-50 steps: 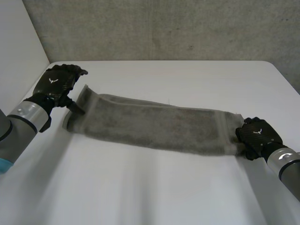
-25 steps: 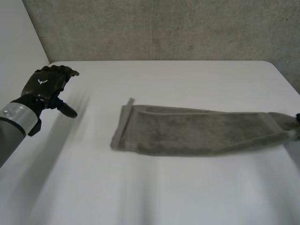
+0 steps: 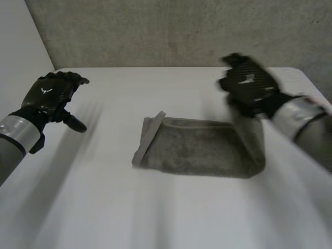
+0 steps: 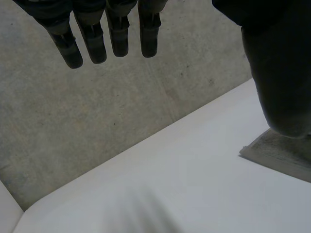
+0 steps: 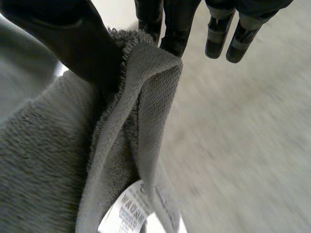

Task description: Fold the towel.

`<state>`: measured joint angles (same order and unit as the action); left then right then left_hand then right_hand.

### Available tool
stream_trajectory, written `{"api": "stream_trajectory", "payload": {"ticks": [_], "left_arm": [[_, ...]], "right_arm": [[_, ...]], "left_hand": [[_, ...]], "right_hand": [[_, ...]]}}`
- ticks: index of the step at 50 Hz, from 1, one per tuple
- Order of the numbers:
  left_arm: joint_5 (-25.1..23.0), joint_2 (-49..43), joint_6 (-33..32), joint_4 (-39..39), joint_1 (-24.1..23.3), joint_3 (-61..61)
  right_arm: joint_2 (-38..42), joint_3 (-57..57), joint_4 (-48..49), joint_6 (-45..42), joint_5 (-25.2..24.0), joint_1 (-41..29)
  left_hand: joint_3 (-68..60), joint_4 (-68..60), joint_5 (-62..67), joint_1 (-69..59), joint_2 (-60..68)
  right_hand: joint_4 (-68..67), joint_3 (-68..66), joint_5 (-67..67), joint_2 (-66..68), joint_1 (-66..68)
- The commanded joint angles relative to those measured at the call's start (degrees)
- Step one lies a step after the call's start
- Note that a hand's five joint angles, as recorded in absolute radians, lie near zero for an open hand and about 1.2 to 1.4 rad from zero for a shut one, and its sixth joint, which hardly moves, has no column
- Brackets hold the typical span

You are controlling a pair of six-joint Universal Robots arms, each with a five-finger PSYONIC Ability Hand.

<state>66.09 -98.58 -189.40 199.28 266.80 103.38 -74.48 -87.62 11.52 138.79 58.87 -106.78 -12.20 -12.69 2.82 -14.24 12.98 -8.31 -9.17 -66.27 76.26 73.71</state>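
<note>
— Head view first. What is closest to us?
— White table [image 3: 155,218], bare at the front. Next comes the towel [image 3: 197,150], in the middle of the table.
— Is it lying flat?
— Most of it is. The end on the right side goes up to the right hand [image 3: 248,85], which is in the air above it.
— Does that hand hold it?
— Yes. In the right wrist view the thumb [image 5: 68,43] and fingers [image 5: 175,24] pinch the towel's edge between them.
— And the left hand [image 3: 49,93]?
— It is off to the side, well apart from the towel. Its fingers hang straight and a bit spread, and they hold nothing.
— So what is a good way to do this fold?
— I think the right hand should carry its end over to the other end, low and slow, so the top half lands smooth. The edges should line up before the pinch lets go. The left hand could press the flat end down so it does not slide.
— What does the towel look like?
— Grey and fluffy. The flat end has a plain band [image 3: 148,139], and one corner of it seems to stick up a little. A small white label [image 5: 127,208] sits near the held edge.
— And far at the back?
— A grey wall [image 3: 155,31].
</note>
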Motion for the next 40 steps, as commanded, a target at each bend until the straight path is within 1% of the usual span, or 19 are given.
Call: {"api": "stream_trajectory", "payload": {"ticks": [1,3,6,8,9,11,17,26,28,30,32,33,34,35,36,37,40], "left_arm": [[0.09,0.49,0.0,-0.29,-0.67,0.6],[0.09,0.67,0.09,-0.29,-1.02,0.95],[0.09,0.75,0.0,-0.2,-1.02,1.3],[0.09,0.67,0.0,-0.2,-1.02,1.74],[0.09,0.67,0.0,-0.2,-1.02,1.74],[0.09,0.58,0.0,-0.2,-1.02,1.83],[0.09,0.67,0.0,-0.2,-1.11,2.09],[0.09,0.58,0.0,-0.12,-1.11,2.09],[0.09,0.58,0.0,-0.12,-1.11,2.0],[0.09,0.49,0.0,-0.12,-1.11,1.92],[0.09,0.49,0.0,-0.12,-1.2,1.92],[0.09,0.49,0.0,-0.12,-1.2,1.92],[0.09,0.49,0.0,-0.12,-1.2,1.92],[0.09,0.4,0.09,-0.12,-1.37,1.83],[0.09,0.4,0.09,-0.12,-1.38,1.83],[0.09,0.23,0.17,-0.12,-1.72,1.57],[0.09,0.05,0.53,-0.12,-3.47,1.04]], "right_arm": [[9.09,6.41,0.17,-0.63,6.87,-15.47],[13.72,9.38,0.26,-0.28,8.36,-19.5],[15.77,10.72,0.35,-0.27,9.33,-20.92],[19.53,13.51,0.7,-0.36,10.91,-24.16],[19.55,13.53,0.7,-0.36,10.91,-24.17],[23.13,16.76,1.14,-0.54,12.31,-26.62],[26.14,21.08,1.31,-0.36,14.08,-28.92],[27.63,25.22,2.37,-0.01,13.29,-29.98],[28.43,25.66,2.9,-0.01,12.67,-29.98],[31.05,26.97,3.69,-0.01,10.48,-29.98],[32.37,27.32,3.51,-0.1,9.69,-30.06],[33.34,27.33,3.43,-0.1,9.34,-30.06],[33.35,27.33,3.42,-0.1,9.33,-30.06],[33.78,27.15,3.34,-0.01,9.51,-29.98],[33.79,27.15,3.34,-0.01,9.51,-29.98],[33.79,26.89,3.25,-0.01,9.94,-29.98],[32.13,26.19,3.16,0.95,11.52,-29.36]], "left_hand": [[2.2,2.69,-2.82,4.7,-3.44],[2.2,2.69,-2.82,4.7,-3.44],[2.2,2.69,-2.82,4.7,-3.44],[2.2,2.69,-2.82,4.7,-3.44],[2.2,2.69,-2.82,4.7,-3.44],[2.2,2.69,-2.82,4.7,-3.44],[2.2,2.69,-2.82,4.7,-3.44],[2.2,2.69,-2.82,4.7,-3.44],[2.2,2.69,-2.82,4.7,-3.44],[2.2,2.69,-2.82,4.7,-3.44],[2.2,2.69,-2.82,4.7,-3.44],[2.2,2.69,-2.82,4.87,-3.6],[2.2,2.69,-2.82,4.87,-3.6],[2.2,2.69,-2.82,4.7,-3.44],[2.2,2.69,-2.82,4.7,-3.44],[2.2,2.69,-2.82,4.7,-3.44],[2.2,2.69,-2.82,4.7,-3.44]], "right_hand": [[-1.69,-0.83,-3.73,3.74,6.29],[-1.69,-0.83,-3.73,3.74,6.29],[-1.69,-0.83,-3.73,3.74,6.29],[-1.69,-0.83,-3.73,3.74,6.29],[-1.69,-0.83,-3.73,3.74,6.29],[-1.69,-0.83,-3.73,3.74,6.29],[-1.69,-0.83,-3.73,3.74,6.29],[-1.69,-0.83,-3.73,3.74,6.29],[-1.69,-0.83,-3.73,3.74,6.29],[-1.69,-0.83,-3.73,3.74,6.29],[-1.69,-0.83,-3.73,3.74,6.29],[-1.69,-0.83,19.02,-19.01,-16.46],[-1.69,-0.83,19.25,-19.24,-16.69],[-1.69,-0.83,57.55,-57.54,-54.99],[-1.69,-0.83,57.94,-57.93,-55.38],[-1.69,-0.83,66.27,-76.07,-73.52],[-1.69,-0.83,66.27,-76.26,-73.71]]}}
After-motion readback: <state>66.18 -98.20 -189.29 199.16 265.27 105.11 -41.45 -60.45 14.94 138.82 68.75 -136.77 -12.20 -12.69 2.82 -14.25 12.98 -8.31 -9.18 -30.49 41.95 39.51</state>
